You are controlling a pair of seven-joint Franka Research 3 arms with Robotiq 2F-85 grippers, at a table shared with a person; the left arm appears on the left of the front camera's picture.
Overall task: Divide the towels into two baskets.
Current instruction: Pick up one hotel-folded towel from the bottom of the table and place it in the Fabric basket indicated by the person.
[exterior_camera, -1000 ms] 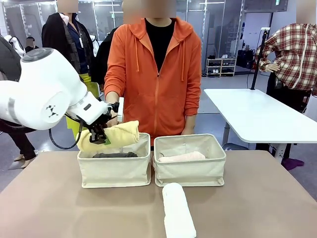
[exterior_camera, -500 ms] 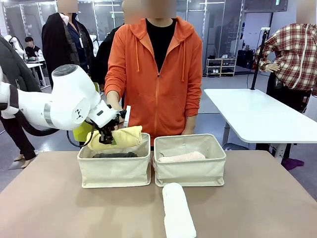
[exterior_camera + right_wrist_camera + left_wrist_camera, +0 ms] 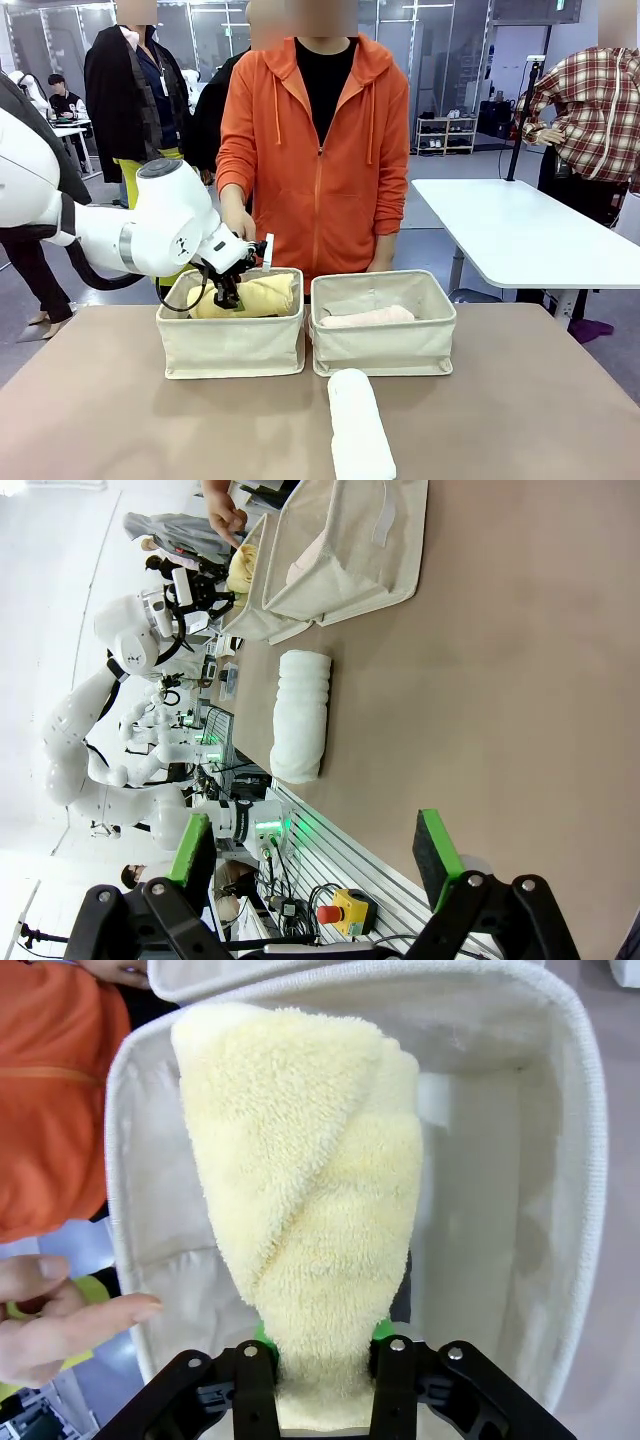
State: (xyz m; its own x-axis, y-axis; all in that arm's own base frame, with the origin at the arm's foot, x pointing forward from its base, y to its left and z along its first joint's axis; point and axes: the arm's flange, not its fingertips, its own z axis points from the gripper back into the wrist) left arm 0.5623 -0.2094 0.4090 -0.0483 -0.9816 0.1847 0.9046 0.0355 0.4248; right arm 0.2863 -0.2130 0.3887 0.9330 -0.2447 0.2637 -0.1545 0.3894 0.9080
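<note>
Your L gripper (image 3: 322, 1335) pinches yellow towel (image 3: 262, 296) by one end, long axis lying left-right in left basket (image 3: 230, 345). R gripper (image 3: 315, 848) fingers spread, nothing between.

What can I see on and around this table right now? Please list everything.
left basket: one, cream, mid-table
right basket: one, cream, beside the left basket
yellow towel: one, pale yellow, in the left basket
pink towel: one, pale pink, lying in the right basket
white towel: one, white, on the table in front of the right basket
table: one, brown, under everything
white table: one, white, background right
person: one, orange hoodie, far side
hand: one, by the left basket's rim
left gripper: black, green pads, closed on the yellow towel's end
right gripper: black, green pads, open, empty, over the table
</note>
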